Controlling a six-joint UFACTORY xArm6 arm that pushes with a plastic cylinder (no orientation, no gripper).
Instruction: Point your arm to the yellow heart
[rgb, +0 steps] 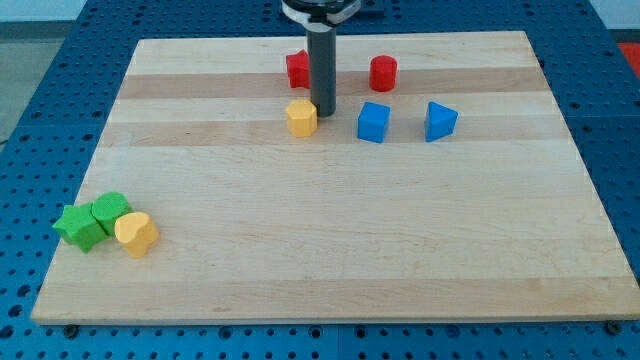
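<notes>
My tip (322, 112), the bare lower end of a straight dark rod with nothing to open or grip, rested on the pale wooden board (330, 240) just right of a yellow hexagonal block (301, 116). A red block (297, 70) stood behind the rod. The yellow heart-shaped block (136, 234) lay well apart at the view's lower left, touching a green block (110, 211).
</notes>
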